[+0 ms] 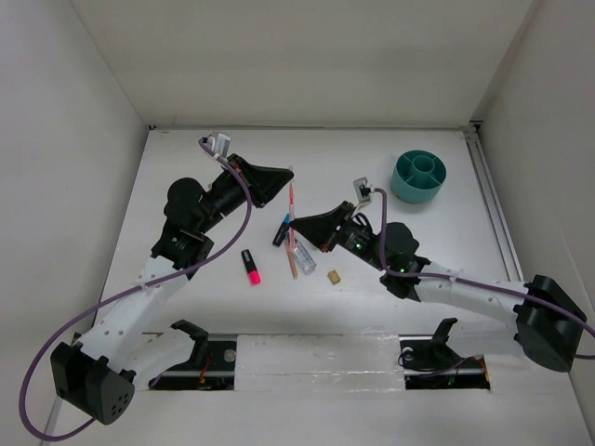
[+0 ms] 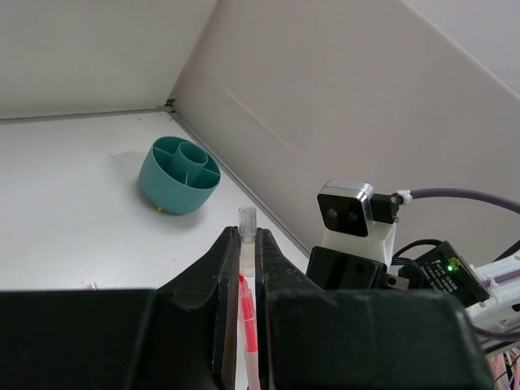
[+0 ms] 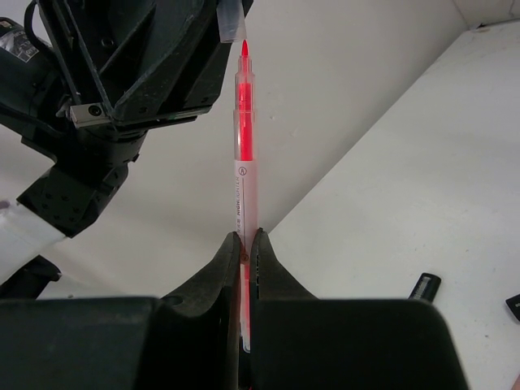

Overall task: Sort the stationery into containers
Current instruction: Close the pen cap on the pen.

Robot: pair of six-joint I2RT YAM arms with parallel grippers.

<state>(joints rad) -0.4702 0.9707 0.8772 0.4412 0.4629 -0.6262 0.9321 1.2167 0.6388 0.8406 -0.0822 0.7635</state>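
Counter (image 1: 344, 153) has nearly all the stationery lying loose on it, so I judge the sort barely begun. Nothing is binned yet.

Organiser (image 1: 406, 192) sits at the far right, well apart from the pile. The top and left wrist views show the centre cup and every ring section empty.

Left hand (image 1: 288, 174) and right hand (image 1: 294, 222) meet mid-counter, both off the surface as far as I can tell. The right hand is pinched tight low on the barrel of a pen (image 3: 244, 162), clear body with a red core, tip aimed at the left hand. The left hand is clamped on a small clear cap (image 2: 246, 218). The tip sits right at the cap's mouth, and I can't tell whether they touch. I read the step as capping or uncapping and can't say which.

Loose near the hands, all yet to go in:
- pink-capped marker (image 1: 251, 267), left of the group
- blue-capped marker (image 1: 281, 230), just beside the right hand
- bottle (image 1: 303, 253), under the right hand's tip
- thin pink stick (image 1: 294, 265) touching the bottle's left side, a pencil I think
- tan block (image 1: 333, 276), right of the bottle and apart from it

I can't spot an eraser. What's left is everything: the pen first, then five or more pickups across to the organiser.
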